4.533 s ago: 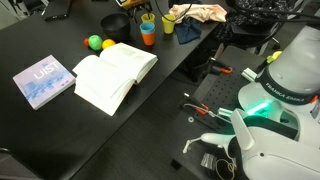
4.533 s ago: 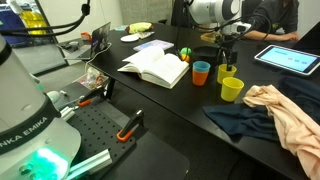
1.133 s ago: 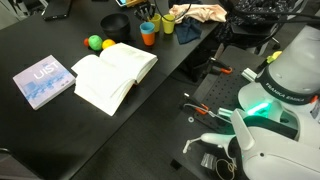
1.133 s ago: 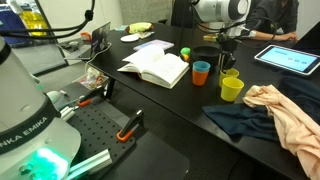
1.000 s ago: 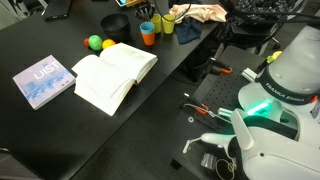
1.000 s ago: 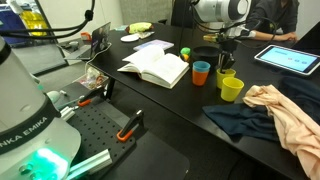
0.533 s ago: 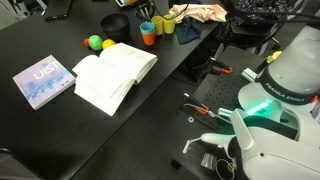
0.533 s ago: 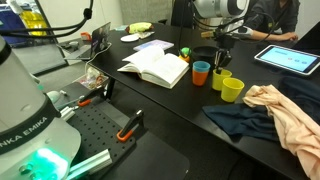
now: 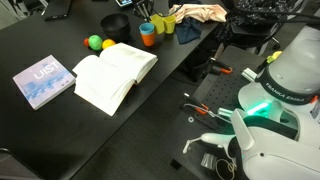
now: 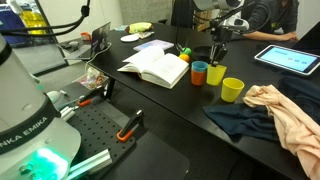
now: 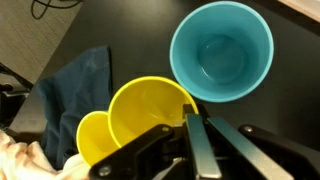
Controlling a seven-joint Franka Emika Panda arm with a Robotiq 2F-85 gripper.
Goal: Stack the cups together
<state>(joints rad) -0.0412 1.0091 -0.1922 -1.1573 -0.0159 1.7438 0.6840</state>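
Currently three cups are standing on the black table (image 9: 60, 30): one orange cup (image 11: 150, 118) with a blue inside and two yellow cups (image 11: 90, 140). All three are plain, smooth, upright and showing empty interiors. The gripper (image 11: 195, 125) is pinching one yellow cup's rim, its fingers closed tight on the wall. This cup is sitting between the other two, just beside each. Nearby are lying one open book (image 9: 115, 72), one closed book (image 9: 44, 82), one green ball (image 9: 94, 42) and one yellow ball (image 9: 107, 44).
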